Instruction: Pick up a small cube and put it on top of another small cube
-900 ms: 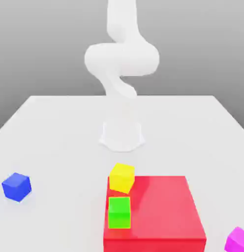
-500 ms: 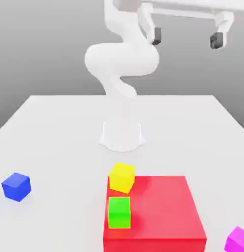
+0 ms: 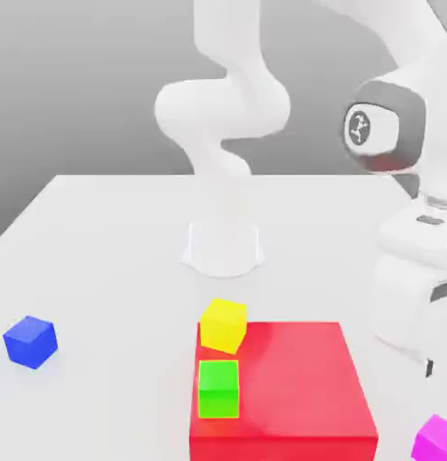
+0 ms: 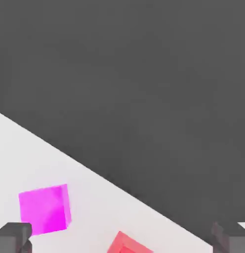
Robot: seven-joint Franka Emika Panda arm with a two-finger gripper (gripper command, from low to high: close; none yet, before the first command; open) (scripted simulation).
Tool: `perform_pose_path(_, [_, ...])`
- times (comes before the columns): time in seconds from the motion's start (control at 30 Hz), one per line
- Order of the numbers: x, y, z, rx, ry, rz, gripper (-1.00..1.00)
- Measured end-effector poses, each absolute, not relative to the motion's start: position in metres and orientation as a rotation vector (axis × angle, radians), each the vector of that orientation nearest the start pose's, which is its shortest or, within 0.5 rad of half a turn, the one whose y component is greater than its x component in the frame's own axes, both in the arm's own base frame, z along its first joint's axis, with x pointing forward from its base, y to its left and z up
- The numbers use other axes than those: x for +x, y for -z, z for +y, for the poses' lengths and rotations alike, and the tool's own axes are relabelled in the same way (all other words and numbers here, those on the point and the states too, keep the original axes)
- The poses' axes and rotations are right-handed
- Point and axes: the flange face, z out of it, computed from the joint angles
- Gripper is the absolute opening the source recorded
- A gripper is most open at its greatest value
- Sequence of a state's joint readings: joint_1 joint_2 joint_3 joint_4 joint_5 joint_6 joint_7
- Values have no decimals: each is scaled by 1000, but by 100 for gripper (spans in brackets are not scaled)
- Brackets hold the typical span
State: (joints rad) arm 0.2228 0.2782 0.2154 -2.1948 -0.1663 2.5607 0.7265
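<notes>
Exterior view: the white arm (image 3: 229, 108) rises from its round base (image 3: 223, 246) near the far middle of the white counter (image 3: 110, 243), loops upward and comes back down on the exterior view's right, where its bulky wrist housing (image 3: 412, 270) hangs low over the counter's right side. The small magenta cube (image 3: 436, 439) sits at the counter's near right corner, just below that wrist and apart from it. A big red block (image 3: 286, 392) lies at the near edge, a little to the exterior view's right of center. A green cube (image 3: 218, 388) rests on the red block's top, at its left side. A yellow cube (image 3: 223, 324) stands slightly tilted at the block's far left corner, touching it and just behind the green one. A blue cube (image 3: 30, 341) sits alone near the counter's left edge, well apart from the rest.

From the hand view, the hand (image 4: 122, 239) has its two dark fingertips (image 4: 13, 237) spread wide, with nothing between them. The magenta cube (image 4: 45, 208) lies on the counter (image 4: 90, 202) just beside one fingertip, not touched by it. A corner of the red block (image 4: 125, 244) shows between the fingertips, close to the counter's edge. Beyond that edge there is plain dark grey background.
</notes>
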Motion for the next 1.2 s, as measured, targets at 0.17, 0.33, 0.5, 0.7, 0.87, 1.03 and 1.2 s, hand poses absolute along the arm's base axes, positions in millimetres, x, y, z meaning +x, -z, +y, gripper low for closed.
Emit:
perform_pose_path(0.17, [491,-183,273,-3137,13,123,0])
perform_pose_path(0.33, [489,-129,275,-3139,1,112,-100])
perform_pose_path(0.5, [488,-125,275,-3139,0,111,-100])
perform_pose_path(0.7, [495,-197,281,-3121,38,72,-100])
perform_pose_path(0.87, [529,-221,171,-3137,83,164,-100])
perform_pose_path(1.03, [528,-231,45,-3152,78,311,-100])
perform_pose_path(1.2, [495,-241,-80,-3144,62,477,-100])
